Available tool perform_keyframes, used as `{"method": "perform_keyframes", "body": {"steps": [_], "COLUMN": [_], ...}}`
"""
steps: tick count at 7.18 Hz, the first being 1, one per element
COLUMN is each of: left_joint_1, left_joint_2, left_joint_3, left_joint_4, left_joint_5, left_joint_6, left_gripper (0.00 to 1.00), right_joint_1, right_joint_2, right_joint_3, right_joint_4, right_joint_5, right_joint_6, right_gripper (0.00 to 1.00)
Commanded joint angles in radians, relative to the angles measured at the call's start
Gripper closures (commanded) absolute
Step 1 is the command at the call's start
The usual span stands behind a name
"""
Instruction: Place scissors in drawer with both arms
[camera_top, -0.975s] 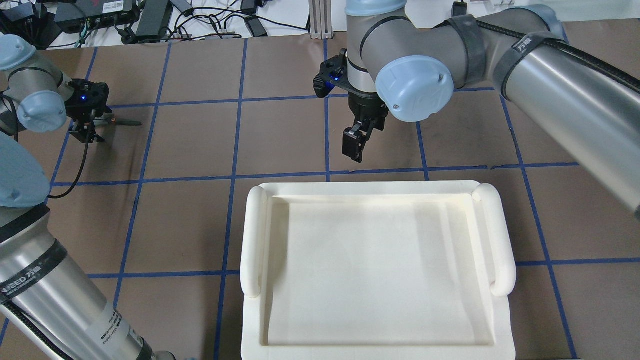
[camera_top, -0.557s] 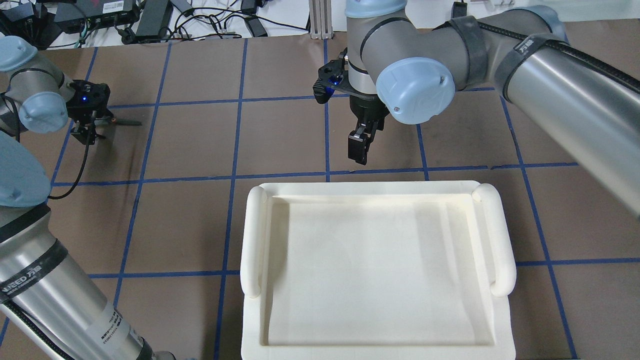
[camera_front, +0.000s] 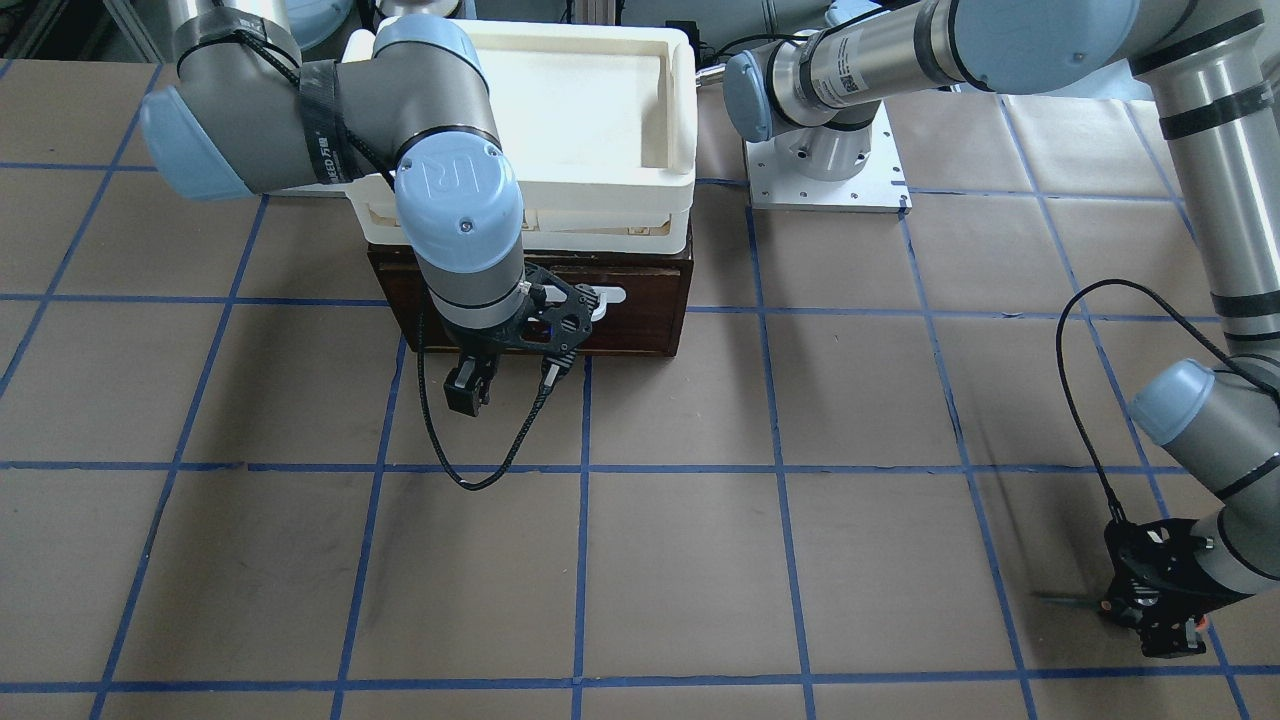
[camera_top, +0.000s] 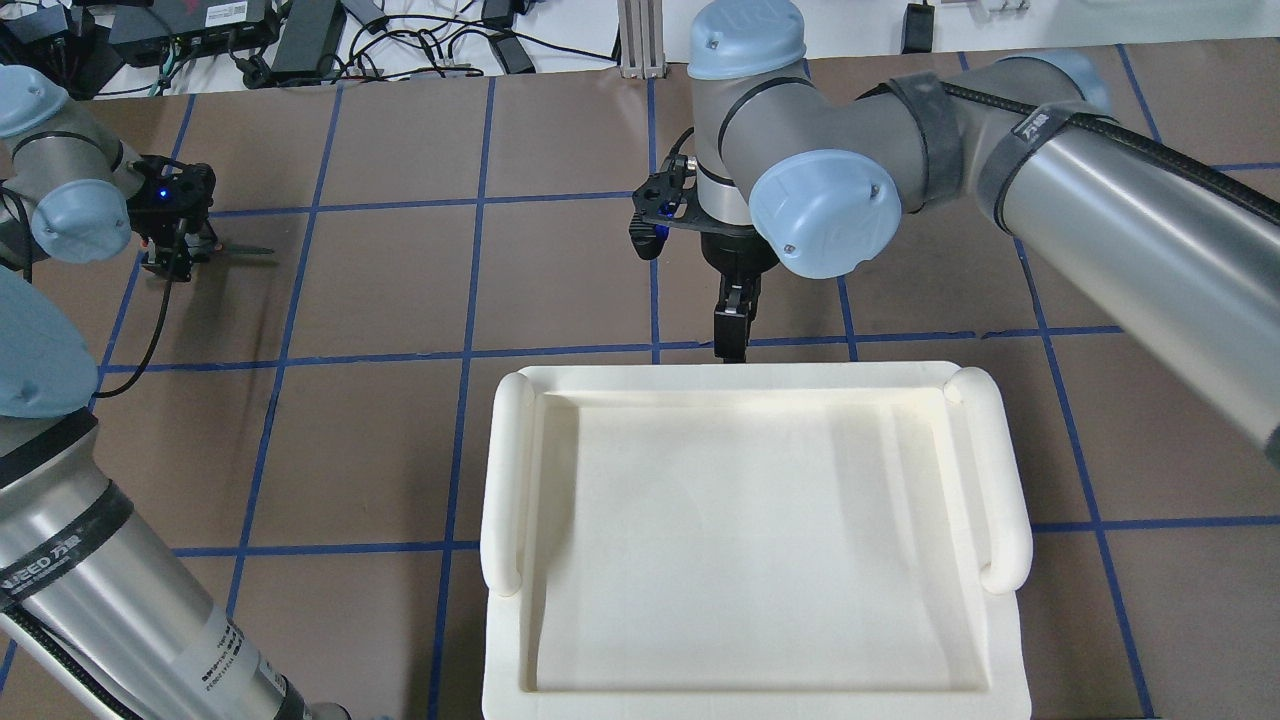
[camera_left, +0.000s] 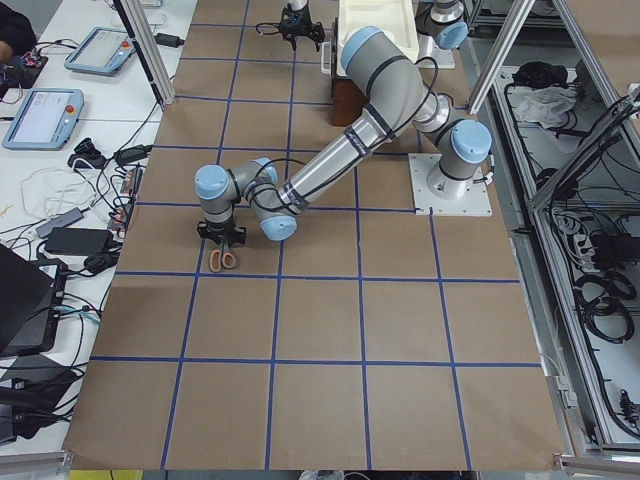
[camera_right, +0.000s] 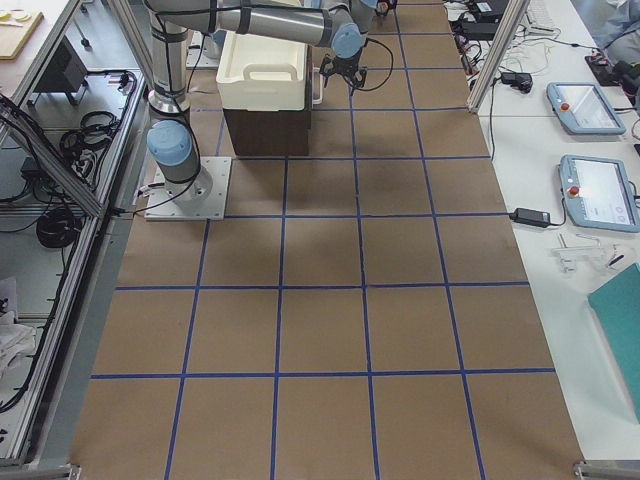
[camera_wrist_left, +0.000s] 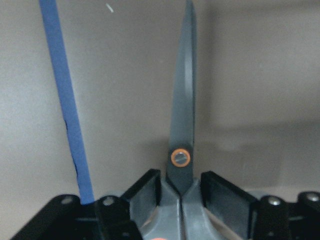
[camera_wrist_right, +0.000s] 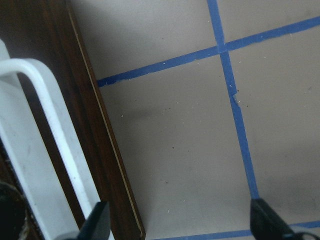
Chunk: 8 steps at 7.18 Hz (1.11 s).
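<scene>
The scissors (camera_wrist_left: 182, 100) have dark grey blades and an orange-ringed pivot. My left gripper (camera_wrist_left: 181, 187) is shut on them just behind the pivot, low over the brown paper at the table's far left (camera_top: 172, 262). The blade (camera_top: 245, 250) points toward the table's middle. The orange-lined loops show in the exterior left view (camera_left: 222, 259). The dark brown drawer (camera_front: 650, 300) is closed under a tray, with its white handle (camera_front: 605, 296) facing outward. My right gripper (camera_front: 466, 393) is open and empty just in front of the drawer front (camera_wrist_right: 60, 90), beside the handle (camera_wrist_right: 50, 120).
A cream-white plastic tray (camera_top: 740, 375) sits on top of the drawer cabinet and hides it from overhead. Blue tape lines cross the brown paper. Cables and power bricks (camera_top: 300, 40) lie beyond the table's far edge. The right wrist cable (camera_front: 470, 470) hangs in a loop.
My right gripper has moved closer to the tray's far edge and the drawer front and has turned about its axis. My left gripper with the scissors has stayed in about the same place.
</scene>
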Motion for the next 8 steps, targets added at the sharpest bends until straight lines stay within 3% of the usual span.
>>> {"method": "perform_keyframes", "body": {"steps": [1, 5, 8], "left_joint_1": [-0.01, -0.077, -0.113], "left_joint_2": [0.048, 0.155, 0.286], "left_joint_3": [-0.002, -0.005, -0.013], "left_joint_4": [-0.038, -0.177, -0.333], "left_joint_5": [0.003, 0.008, -0.001], "left_joint_6": [0.001, -0.022, -0.07], "left_gripper": [1.0, 1.0, 1.0], "right_joint_1": [0.0, 0.017, 0.037], "right_joint_2": [-0.001, 0.07, 0.079], "right_joint_3": [-0.01, -0.13, -0.128], "right_joint_4": [-0.013, 0.16, 0.183], "right_joint_5": [0.013, 0.068, 0.078], "right_joint_6": [-0.059, -0.074, -0.099], "right_gripper": [0.0, 0.0, 0.0]}}
